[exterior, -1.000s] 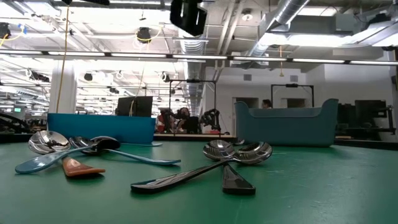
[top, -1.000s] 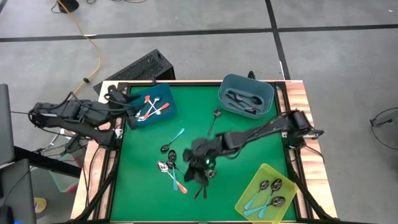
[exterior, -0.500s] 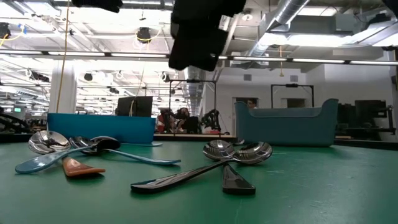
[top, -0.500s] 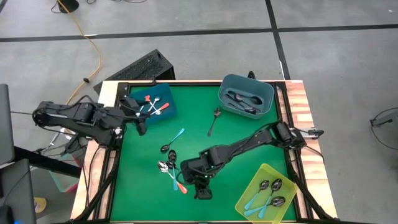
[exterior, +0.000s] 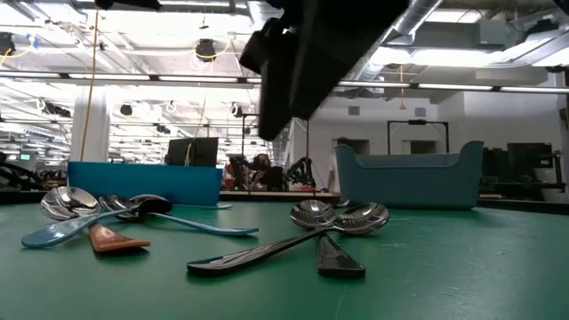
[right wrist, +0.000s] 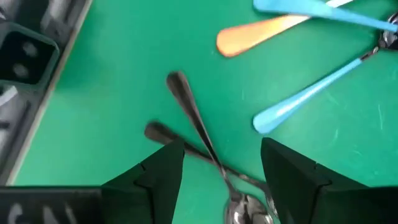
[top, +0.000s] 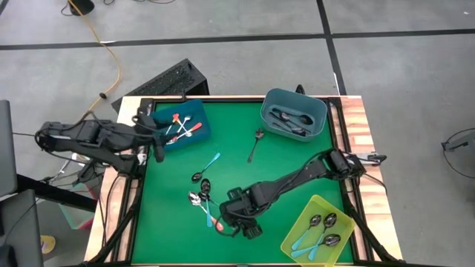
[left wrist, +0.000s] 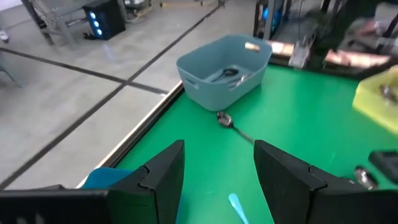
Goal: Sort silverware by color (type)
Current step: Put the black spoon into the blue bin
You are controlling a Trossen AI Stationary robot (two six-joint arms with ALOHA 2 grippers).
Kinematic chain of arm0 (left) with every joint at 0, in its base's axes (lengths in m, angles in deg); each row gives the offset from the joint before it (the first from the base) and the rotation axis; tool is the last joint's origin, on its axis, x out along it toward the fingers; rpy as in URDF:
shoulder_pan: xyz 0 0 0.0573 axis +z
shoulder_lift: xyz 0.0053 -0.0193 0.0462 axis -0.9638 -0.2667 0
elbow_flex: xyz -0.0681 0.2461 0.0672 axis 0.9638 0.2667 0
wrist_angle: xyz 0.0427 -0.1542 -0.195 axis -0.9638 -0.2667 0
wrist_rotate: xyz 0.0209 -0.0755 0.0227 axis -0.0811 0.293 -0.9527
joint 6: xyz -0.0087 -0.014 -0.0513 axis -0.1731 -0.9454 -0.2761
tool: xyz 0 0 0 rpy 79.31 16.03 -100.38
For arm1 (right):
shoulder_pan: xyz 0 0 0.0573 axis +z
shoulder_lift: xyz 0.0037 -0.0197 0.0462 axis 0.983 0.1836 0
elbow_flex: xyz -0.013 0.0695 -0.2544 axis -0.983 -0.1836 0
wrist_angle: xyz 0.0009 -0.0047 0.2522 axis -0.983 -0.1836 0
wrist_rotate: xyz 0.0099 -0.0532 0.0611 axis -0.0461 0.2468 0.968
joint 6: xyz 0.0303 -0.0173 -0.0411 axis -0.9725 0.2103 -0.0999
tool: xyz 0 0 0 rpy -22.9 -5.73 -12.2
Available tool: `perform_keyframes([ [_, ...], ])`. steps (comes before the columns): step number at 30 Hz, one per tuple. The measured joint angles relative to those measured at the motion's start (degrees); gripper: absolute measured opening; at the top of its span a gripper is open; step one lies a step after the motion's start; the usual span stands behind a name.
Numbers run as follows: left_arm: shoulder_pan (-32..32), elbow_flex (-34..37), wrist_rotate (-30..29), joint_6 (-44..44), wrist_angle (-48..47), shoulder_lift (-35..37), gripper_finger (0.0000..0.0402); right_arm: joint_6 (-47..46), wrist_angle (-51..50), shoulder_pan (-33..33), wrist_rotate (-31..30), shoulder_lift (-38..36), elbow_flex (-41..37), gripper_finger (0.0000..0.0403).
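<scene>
The right arm reaches low across the green tabletop [top: 297, 148] from the yellow bin [top: 320, 231], its wrist bent down over a pair of crossed dark-handled spoons [right wrist: 193, 134] just beside that bin. The right gripper [right wrist: 221, 168] hangs with its fingers [right wrist: 163, 177] spread wide on either side of the crossed handles, holding nothing; whether it touches them cannot be told. An orange-handled spoon [right wrist: 261, 34] and 2 light-blue-handled spoons [right wrist: 308, 96] lie near the pair, farther from the yellow bin. The left arm is folded back at the tabletop's edge by the blue bin [top: 180, 123], and the left gripper [left wrist: 217, 180] is open and empty. One dark spoon [top: 256, 142] lies alone near the grey bin [top: 294, 113], which holds more dark spoons.
</scene>
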Motion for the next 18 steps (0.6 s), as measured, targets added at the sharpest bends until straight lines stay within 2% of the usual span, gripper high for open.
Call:
perform_keyframes([
  [9,0.0,0.0,-0.9,-1.6,-0.1,7.8,0.0179,1.4,-3.1,1.0,-3.1,2.8,-0.1,0.0225],
  [18,0.0,0.0,-2.1,-2.0,-1.1,9.8,0.0179,1.4,-4.9,0.5,-4.9,2.6,-1.4,0.0225],
])
